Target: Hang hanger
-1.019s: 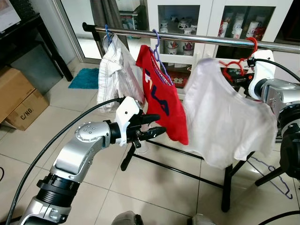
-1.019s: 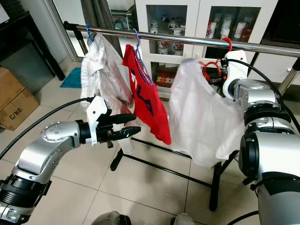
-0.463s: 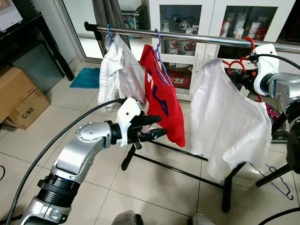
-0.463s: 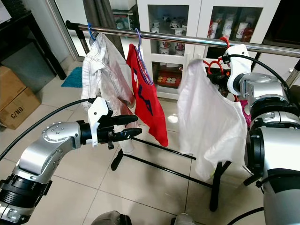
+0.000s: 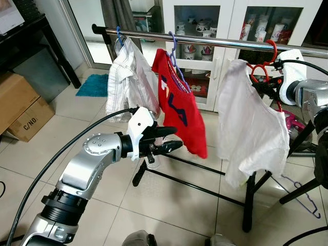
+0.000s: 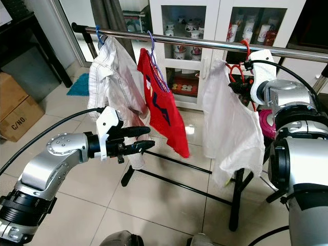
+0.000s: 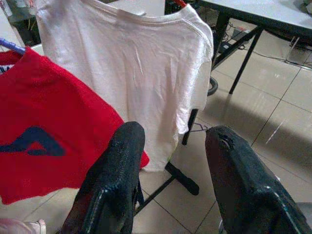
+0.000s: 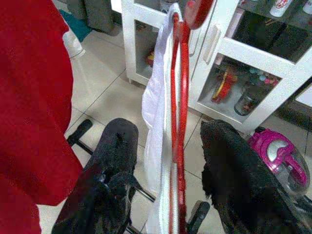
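A red hanger carrying a white T-shirt hangs by its hook over the steel rail at the right end. My right gripper is up at the hanger's neck. In the right wrist view its fingers stand apart on either side of the red hanger without gripping it. My left gripper is held out open below the red shirt, with nothing between its fingers; the white T-shirt lies ahead of it.
A red shirt on a purple hanger and a pale shirt on a blue hanger share the rail. The rack's black legs cross the tiled floor. A loose hanger lies at right. Cardboard boxes sit at left, a glass cabinet behind.
The white T-shirt has swung and turned more edge-on, drawing in toward the rail's right end. The left arm has stayed where it was.
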